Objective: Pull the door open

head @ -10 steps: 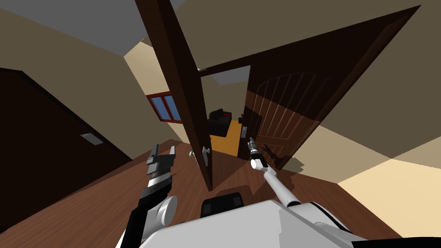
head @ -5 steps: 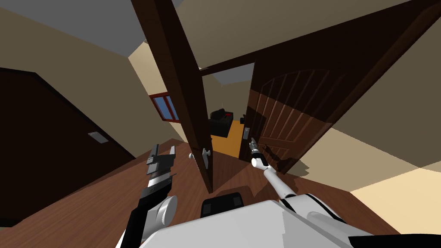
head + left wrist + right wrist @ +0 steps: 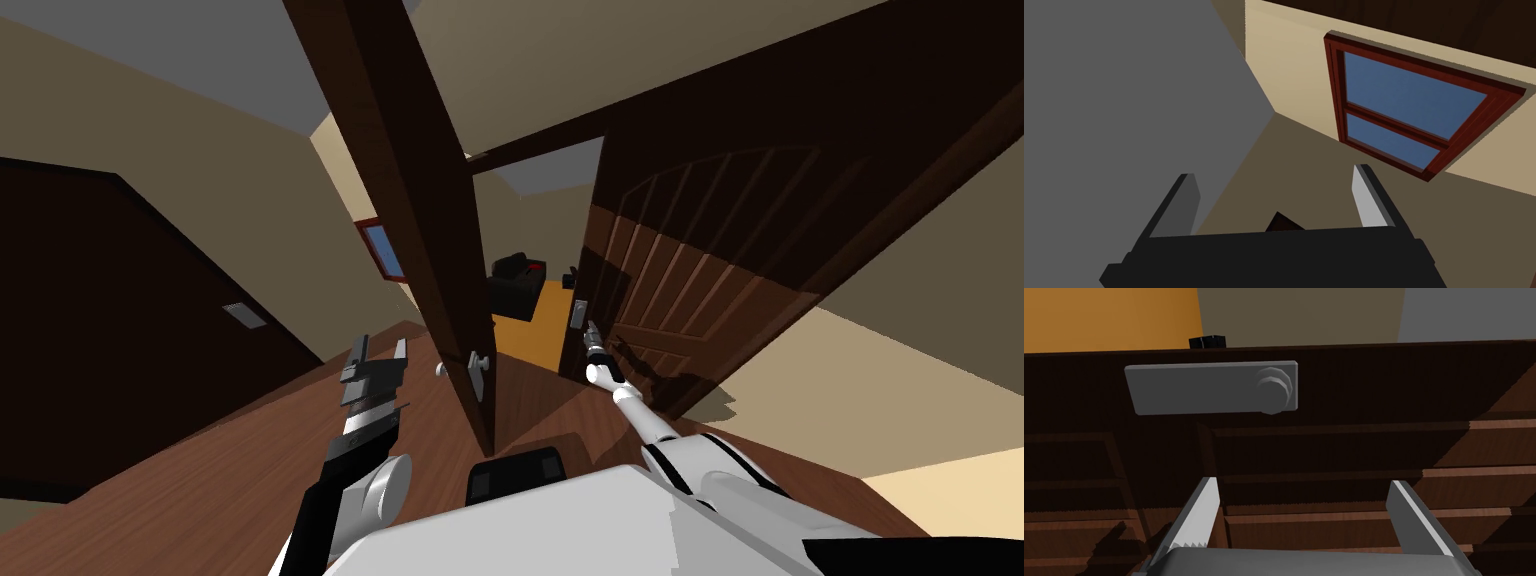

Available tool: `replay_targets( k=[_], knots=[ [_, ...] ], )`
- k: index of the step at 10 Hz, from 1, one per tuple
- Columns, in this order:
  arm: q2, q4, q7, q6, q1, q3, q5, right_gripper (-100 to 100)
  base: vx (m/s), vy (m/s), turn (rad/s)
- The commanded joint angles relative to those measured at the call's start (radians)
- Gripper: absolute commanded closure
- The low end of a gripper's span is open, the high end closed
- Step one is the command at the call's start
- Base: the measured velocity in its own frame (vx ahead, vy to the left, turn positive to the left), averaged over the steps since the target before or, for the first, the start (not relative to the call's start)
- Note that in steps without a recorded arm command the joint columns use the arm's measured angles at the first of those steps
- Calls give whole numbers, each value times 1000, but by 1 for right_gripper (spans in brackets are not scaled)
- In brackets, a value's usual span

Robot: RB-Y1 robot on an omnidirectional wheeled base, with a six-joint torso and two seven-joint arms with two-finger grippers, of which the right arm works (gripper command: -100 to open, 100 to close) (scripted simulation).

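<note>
A dark brown panelled door (image 3: 700, 270) stands ajar on the right of the doorway. A grey handle plate (image 3: 580, 313) sits near its free edge. In the right wrist view that plate (image 3: 1211, 388) carries a round knob (image 3: 1271, 390) and lies just beyond my fingertips. My right gripper (image 3: 589, 330) (image 3: 1302, 483) is open and points at the door face a little short of the plate, touching nothing. On the left, my left gripper (image 3: 381, 342) (image 3: 1274, 172) is held up, open and empty.
A second dark door (image 3: 440, 250) stands edge-on in the middle, with a grey knob (image 3: 478, 362), close to my front. Through the gap lie an orange floor (image 3: 535, 325) and a black sofa (image 3: 515, 283). Another dark door (image 3: 120, 330) is in the left wall.
My view has shifted: the panelled door looms larger and the window is more hidden behind the middle door. My right gripper stays near the handle plate. The left arm has not moved.
</note>
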Motion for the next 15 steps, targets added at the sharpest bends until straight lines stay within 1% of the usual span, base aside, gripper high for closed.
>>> replay_targets(
  k=[1,2,5,6,7,9,10,11,12,13,14,15],
  knots=[
    [-11,45,7,-5,-21,-1,-21,-100,64,-24,68],
    [-11,45,7,-5,-21,-1,-21,-100,39,-17,14],
    [-25,112,22,-11,-54,-5,-57,-100,53,-17,44],
    [-28,127,26,-13,-62,-5,-65,-100,57,-20,55],
    [-28,127,26,-13,-62,-5,-65,-100,36,-15,13],
    [-40,181,38,-18,-88,-8,-94,-100,28,-29,82],
    [-39,179,27,-21,-88,-4,-84,-100,5,-16,30],
    [-45,197,36,-30,-91,-23,-94,-100,20,-71,208],
    [-50,212,45,-37,-92,-42,-103,-100,89,-167,382],
    [-50,212,45,-37,-92,-42,-103,-100,22,-135,184],
    [-57,229,54,-46,-93,-64,-114,-100,21,-133,167],
    [-61,239,60,-51,-93,-77,-120,-100,34,-125,228]
  ],
)
